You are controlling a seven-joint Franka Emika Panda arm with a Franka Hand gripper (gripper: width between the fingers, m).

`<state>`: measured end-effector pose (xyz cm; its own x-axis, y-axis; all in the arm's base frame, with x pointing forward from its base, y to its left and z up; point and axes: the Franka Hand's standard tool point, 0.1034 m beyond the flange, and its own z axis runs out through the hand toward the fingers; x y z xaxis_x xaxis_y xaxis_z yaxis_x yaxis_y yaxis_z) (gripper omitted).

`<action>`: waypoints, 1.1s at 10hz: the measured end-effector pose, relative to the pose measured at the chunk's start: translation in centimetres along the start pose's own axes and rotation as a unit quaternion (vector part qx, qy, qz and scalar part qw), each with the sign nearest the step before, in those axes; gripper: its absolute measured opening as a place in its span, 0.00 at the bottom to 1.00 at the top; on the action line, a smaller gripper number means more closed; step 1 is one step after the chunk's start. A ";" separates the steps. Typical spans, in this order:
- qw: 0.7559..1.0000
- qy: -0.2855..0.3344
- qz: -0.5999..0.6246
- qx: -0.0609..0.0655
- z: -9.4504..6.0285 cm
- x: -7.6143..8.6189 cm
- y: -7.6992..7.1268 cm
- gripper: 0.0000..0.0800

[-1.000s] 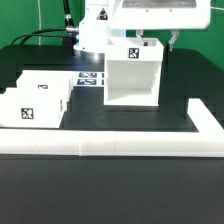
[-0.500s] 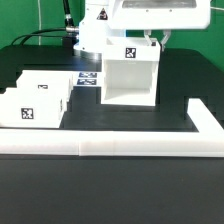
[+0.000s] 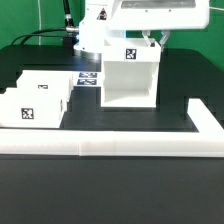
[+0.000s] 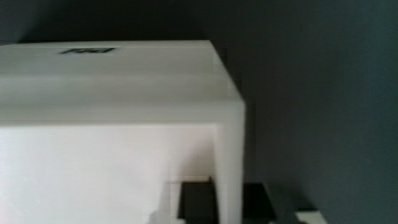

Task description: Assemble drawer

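While our gripper (image 3: 157, 40) hangs at the right top edge of the housing (image 3: 130, 85), closed on its wall, the housing stands slightly nearer the two small boxes (image 3: 45, 88) than a second ago, so we judge we are sliding it into place.

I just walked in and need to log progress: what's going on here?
The gripper is at the top right edge of the drawer housing, which stands upright, open side toward the exterior camera. It grips the housing. The rear shallow box and front shallow box lie at the exterior view's left, not yet inserted.
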<state>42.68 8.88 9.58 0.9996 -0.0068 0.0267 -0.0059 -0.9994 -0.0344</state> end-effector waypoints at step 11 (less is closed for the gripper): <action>0.998 0.057 -0.016 0.016 0.1 12.1 1.0 0.05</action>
<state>54.77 7.75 9.75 0.9897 0.0202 0.1420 0.0295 -0.9975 -0.0636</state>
